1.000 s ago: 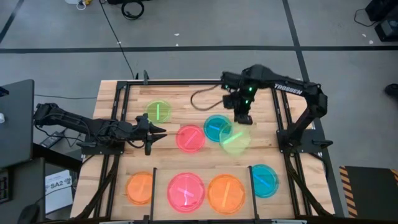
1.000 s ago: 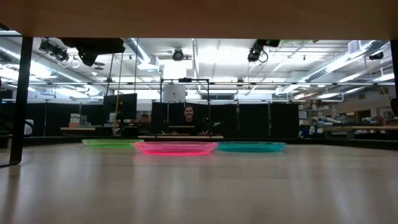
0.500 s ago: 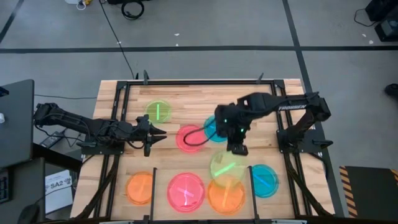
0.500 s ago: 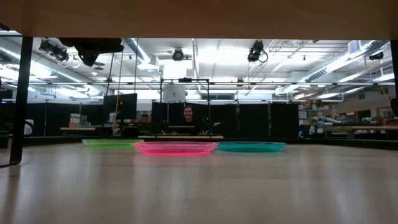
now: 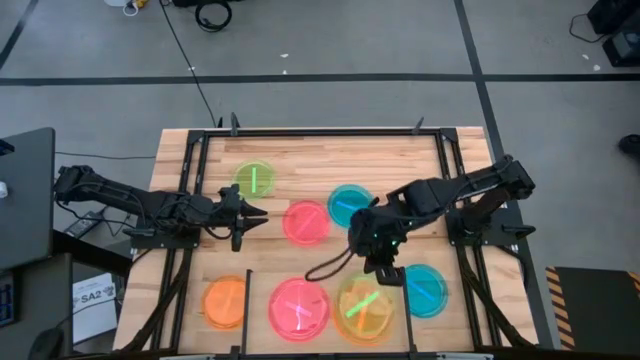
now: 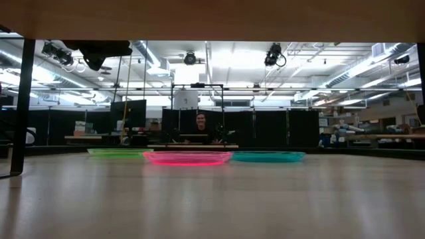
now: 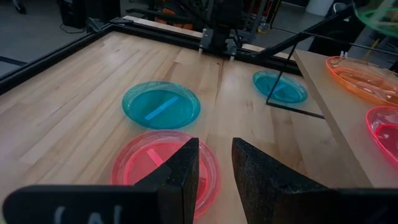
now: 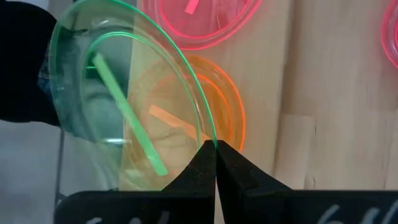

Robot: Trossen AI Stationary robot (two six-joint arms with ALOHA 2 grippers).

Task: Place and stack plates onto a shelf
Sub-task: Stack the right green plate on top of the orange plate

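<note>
My right gripper (image 5: 383,277) (image 8: 214,149) is shut on a green plate (image 5: 360,302) (image 8: 124,112), carried over the orange plate (image 5: 382,322) (image 8: 231,106) that lies on the shelf (image 5: 406,305) (image 7: 339,124) at the near edge. A pink plate (image 5: 299,308) lies flat beside it on the shelf. On the table lie a green plate (image 5: 254,180), a pink plate (image 5: 306,222), two cyan plates (image 5: 349,205) (image 5: 425,290) and an orange plate (image 5: 226,302). My left gripper (image 5: 250,215) (image 7: 215,163) waits, narrowly open, left of the middle pink plate (image 7: 140,165). My right gripper pinches the green plate's rim (image 8: 202,134) between its two fingers, at the plate's far-right edge. The fingers slant down from the far side. The plate is lifted clear and tilted, and reaches out from the fingers over the orange plate on the shelf.
Black frame rails (image 5: 190,180) (image 5: 455,180) run along the table's left and right sides, with thin upright shelf rods (image 5: 245,300) near the front. Bare wood lies in the far right part (image 5: 400,160). A person sits far behind the table (image 6: 200,123).
My right gripper has carried the green plate from beside the far cyan plate toward the table's near edge, turning as it went, and now holds it over the orange plate on the shelf. The other plates have stayed where they were.
</note>
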